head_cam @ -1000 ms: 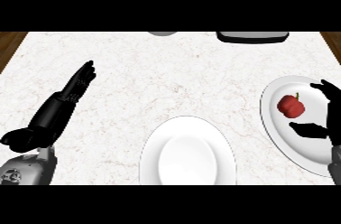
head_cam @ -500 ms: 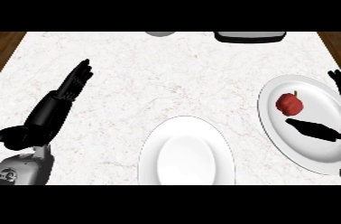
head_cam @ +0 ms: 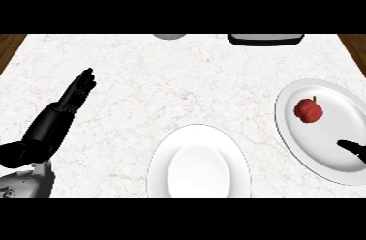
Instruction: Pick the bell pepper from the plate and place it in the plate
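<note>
A red bell pepper (head_cam: 309,110) lies on the white plate (head_cam: 336,157) at the right edge of the counter. A second white plate (head_cam: 199,164), with nothing on it, sits at the front centre. Of my right hand (head_cam: 353,149) only a black tip shows at the right edge, over the right plate and a little in front of the pepper, apart from it. My left hand (head_cam: 71,97) rests open on the left of the counter, fingers straight and pointing away, far from both plates.
A dark object (head_cam: 266,38) and a grey round object (head_cam: 169,36) sit at the counter's far edge. Brown wood shows beyond the marble top at both upper corners.
My right hand has drawn back to the right, away from the pepper, until almost all of it left the view. The pepper, plates and left hand have stayed put.
</note>
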